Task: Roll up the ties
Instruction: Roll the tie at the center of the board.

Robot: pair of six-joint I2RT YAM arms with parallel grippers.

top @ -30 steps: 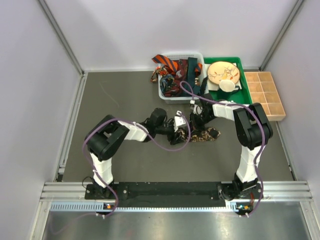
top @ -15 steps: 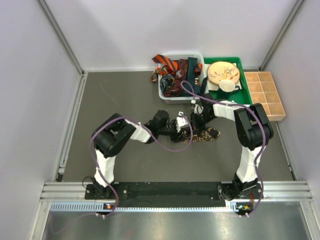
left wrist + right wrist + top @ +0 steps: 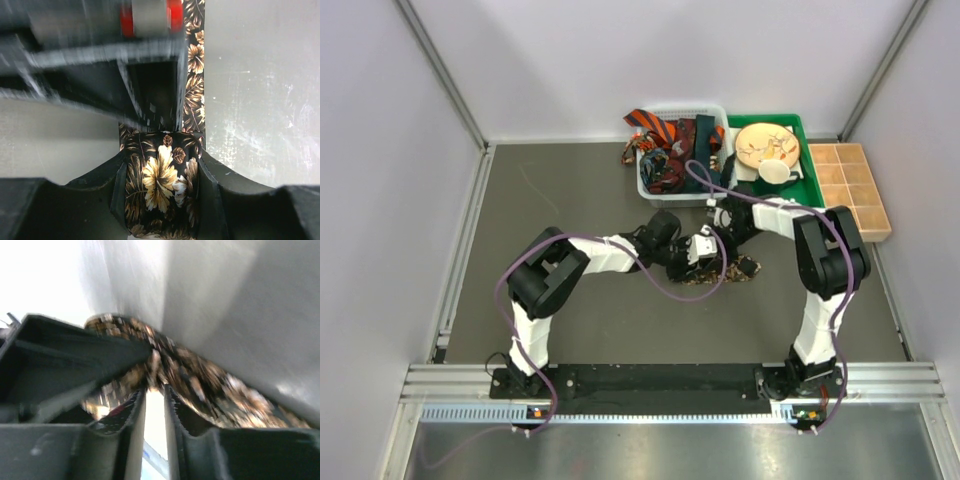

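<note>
One floral tie [image 3: 160,197] roll in left hand [image 3: 161,161] | right hand [image 3: 155,391] blurred

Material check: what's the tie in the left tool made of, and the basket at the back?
The floral tie looks like soft woven cloth, perhaps silk or polyester: it curls into a tight roll between the fingers of the left tool, and the print has a faint sheen. The basket looks like white moulded plastic with latticed walls; it is too small to judge the finish.

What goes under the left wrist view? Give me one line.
Left hand clamps the rolled end of a floral tie, its flat tail lying ahead on the table.
</note>
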